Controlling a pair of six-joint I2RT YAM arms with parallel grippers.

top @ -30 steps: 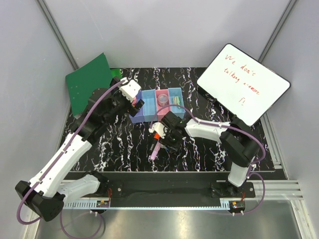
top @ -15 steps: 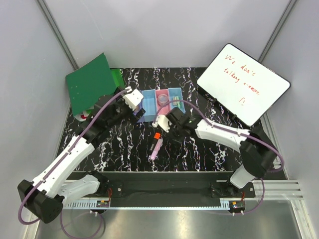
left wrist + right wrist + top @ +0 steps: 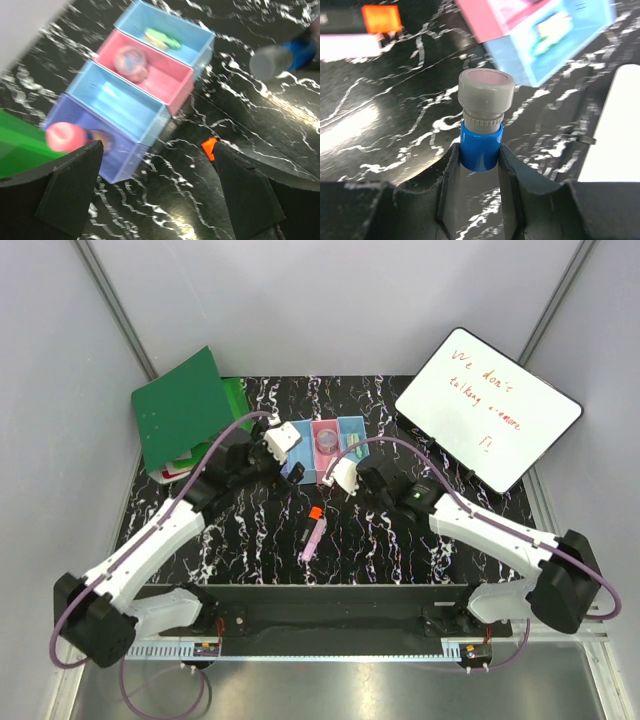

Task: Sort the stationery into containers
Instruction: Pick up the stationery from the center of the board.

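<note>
Clamping a grey-capped blue stick (image 3: 486, 95) in right gripper (image 3: 479, 155), 5 o'clock of 4 containers (image 3: 155, 125); left gripper (image 3: 155, 145) gaping wide, 9 o'clock.

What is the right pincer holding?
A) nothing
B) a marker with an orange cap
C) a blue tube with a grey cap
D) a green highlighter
C: in the right wrist view, the right pincer is closed on a blue tube with a grey cap.
</note>
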